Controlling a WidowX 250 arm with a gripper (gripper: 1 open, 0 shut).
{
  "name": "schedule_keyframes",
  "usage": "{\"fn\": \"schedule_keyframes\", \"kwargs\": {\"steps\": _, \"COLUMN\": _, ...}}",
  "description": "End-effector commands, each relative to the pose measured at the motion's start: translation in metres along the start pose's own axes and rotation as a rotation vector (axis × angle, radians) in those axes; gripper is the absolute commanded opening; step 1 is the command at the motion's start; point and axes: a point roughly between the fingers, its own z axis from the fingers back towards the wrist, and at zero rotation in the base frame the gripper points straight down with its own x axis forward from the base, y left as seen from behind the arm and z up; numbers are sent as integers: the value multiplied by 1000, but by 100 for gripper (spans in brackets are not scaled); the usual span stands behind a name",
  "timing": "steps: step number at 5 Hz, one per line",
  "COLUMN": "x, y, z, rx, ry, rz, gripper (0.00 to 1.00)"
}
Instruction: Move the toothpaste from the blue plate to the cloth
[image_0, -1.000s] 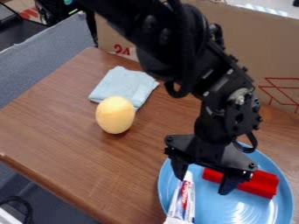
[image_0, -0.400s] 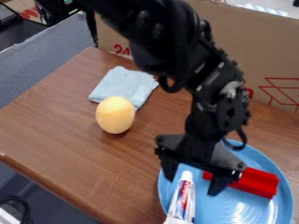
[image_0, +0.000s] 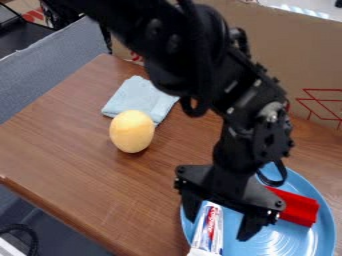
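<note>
The toothpaste (image_0: 207, 229), a white tube with red and blue print, lies on the left part of the blue plate (image_0: 291, 240) at the table's near right corner. My gripper (image_0: 219, 210) hangs low over the tube's upper end. Its jaws are open, with one black finger (image_0: 187, 193) left of the tube and the other on its right. Nothing is held. The arm hides the back of the plate. The pale blue-green cloth (image_0: 140, 97) lies folded at the far left of the table, well away from the gripper.
A yellow ball (image_0: 131, 131) sits just in front of the cloth. A red block (image_0: 302, 208) rests on the plate right of the gripper. A cardboard box (image_0: 287, 45) stands behind the table and has red lines printed on it at the right edge.
The gripper has come down and shifted slightly left and forward, so its open fingers now straddle the toothpaste's upper end. The toothpaste, ball and cloth have stayed put.
</note>
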Motion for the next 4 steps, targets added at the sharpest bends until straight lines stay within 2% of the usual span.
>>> {"fn": "schedule_keyframes", "kwargs": {"steps": 1, "x": -3, "y": -2, "z": -3, "rx": -22, "ry": -6, "rz": 2, "gripper": 100}}
{"fn": "schedule_keyframes", "kwargs": {"steps": 3, "x": -2, "y": 0, "z": -18, "rx": -23, "ry": 6, "rz": 10, "gripper": 100}}
{"fn": "schedule_keyframes", "kwargs": {"steps": 4, "x": -5, "y": 9, "z": -28, "rx": -20, "ry": 16, "rz": 9, "gripper": 0}}
